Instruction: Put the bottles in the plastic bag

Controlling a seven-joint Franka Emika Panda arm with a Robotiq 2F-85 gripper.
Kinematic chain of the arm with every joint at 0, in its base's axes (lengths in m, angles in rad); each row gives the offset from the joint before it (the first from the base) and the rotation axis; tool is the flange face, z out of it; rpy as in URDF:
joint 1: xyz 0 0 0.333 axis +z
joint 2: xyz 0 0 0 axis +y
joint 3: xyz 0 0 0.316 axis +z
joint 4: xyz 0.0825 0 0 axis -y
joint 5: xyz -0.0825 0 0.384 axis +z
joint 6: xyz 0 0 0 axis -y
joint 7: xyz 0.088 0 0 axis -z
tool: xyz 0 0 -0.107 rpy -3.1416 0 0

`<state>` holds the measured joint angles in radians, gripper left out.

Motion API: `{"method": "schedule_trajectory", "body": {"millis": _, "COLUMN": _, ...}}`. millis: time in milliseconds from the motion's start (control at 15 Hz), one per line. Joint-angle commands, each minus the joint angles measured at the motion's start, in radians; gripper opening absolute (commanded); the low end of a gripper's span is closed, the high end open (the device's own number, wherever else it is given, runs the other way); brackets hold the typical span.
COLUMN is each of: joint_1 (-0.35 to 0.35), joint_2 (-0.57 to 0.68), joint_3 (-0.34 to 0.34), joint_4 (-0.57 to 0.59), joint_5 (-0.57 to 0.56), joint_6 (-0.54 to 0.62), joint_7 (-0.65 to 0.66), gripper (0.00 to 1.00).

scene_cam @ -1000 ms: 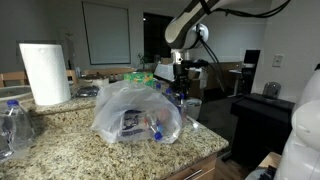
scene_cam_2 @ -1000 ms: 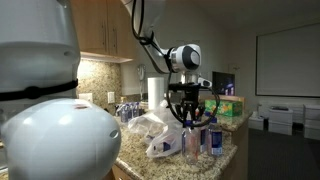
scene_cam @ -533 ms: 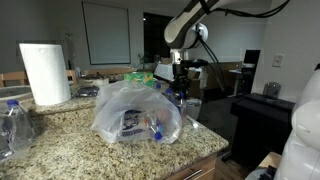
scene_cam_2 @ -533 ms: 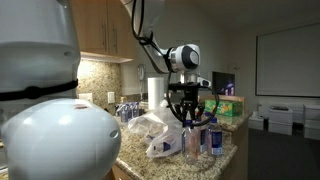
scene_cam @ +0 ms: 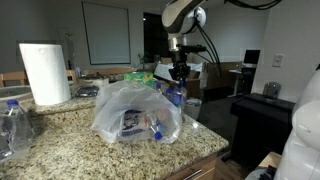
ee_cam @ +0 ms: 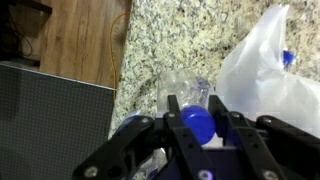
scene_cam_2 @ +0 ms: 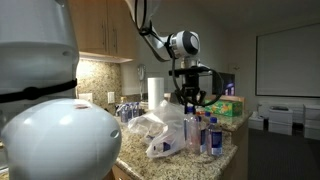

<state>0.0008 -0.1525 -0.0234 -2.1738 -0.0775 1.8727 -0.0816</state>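
My gripper [ee_cam: 198, 115] is shut on the blue cap [ee_cam: 198, 126] of a clear water bottle. In both exterior views the gripper [scene_cam: 178, 72] [scene_cam_2: 190, 96] holds the bottle [scene_cam: 176, 96] [scene_cam_2: 192, 128] upright, hanging just above the granite counter [scene_cam: 60, 145]. The bottle hangs close beside the right side of the crumpled clear plastic bag [scene_cam: 135, 110] [scene_cam_2: 160, 138], which has bottles inside. In the wrist view the bag [ee_cam: 275, 70] lies to the right of the fingers [ee_cam: 172, 108].
A paper towel roll [scene_cam: 45, 72] stands at the far left. Loose bottles [scene_cam: 12, 125] lie at the left counter edge. More bottles [scene_cam_2: 215, 138] stand by the counter's end, with dark grey floor [ee_cam: 85, 45] beyond.
The gripper has risen with the bottle in its grip, so the bottle now hangs higher beside the bag. The bag has not moved.
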Motion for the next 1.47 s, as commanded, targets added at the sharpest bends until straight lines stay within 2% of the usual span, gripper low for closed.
{"method": "schedule_trajectory", "body": {"millis": 0, "joint_1": 0.022, "joint_2": -0.059, "joint_3": 0.03, "joint_4": 0.033, "joint_5": -0.02, "joint_6": -0.126, "joint_7": -0.034, "gripper": 0.11}}
{"method": "schedule_trajectory", "body": {"millis": 467, "joint_1": 0.084, "joint_2": -0.155, "joint_3": 0.137, "joint_4": 0.169, "joint_5": -0.07, "joint_6": -0.285, "joint_7": 0.056, "gripper": 0.11}}
{"method": "schedule_trajectory", "body": {"millis": 733, "joint_1": 0.121, "joint_2": -0.158, "joint_3": 0.199, "joint_4": 0.277, "joint_5": -0.07, "joint_6": -0.371, "joint_7": 0.103, "gripper": 0.11}}
{"method": "schedule_trajectory", "body": {"millis": 867, "joint_1": 0.148, "joint_2": -0.155, "joint_3": 0.232, "joint_4": 0.291, "joint_5": -0.061, "joint_6": -0.406, "joint_7": 0.107, "gripper": 0.11}}
{"method": "schedule_trajectory", "body": {"millis": 1200, "joint_1": 0.218, "joint_2": -0.148, "joint_3": 0.292, "joint_4": 0.226, "joint_5": -0.005, "joint_6": -0.435, "joint_7": 0.113, "gripper": 0.11}}
{"method": "schedule_trajectory", "body": {"millis": 1400, "joint_1": 0.251, "joint_2": -0.136, "joint_3": 0.319, "joint_4": 0.155, "joint_5": 0.032, "joint_6": -0.408, "joint_7": 0.119, "gripper": 0.11}}
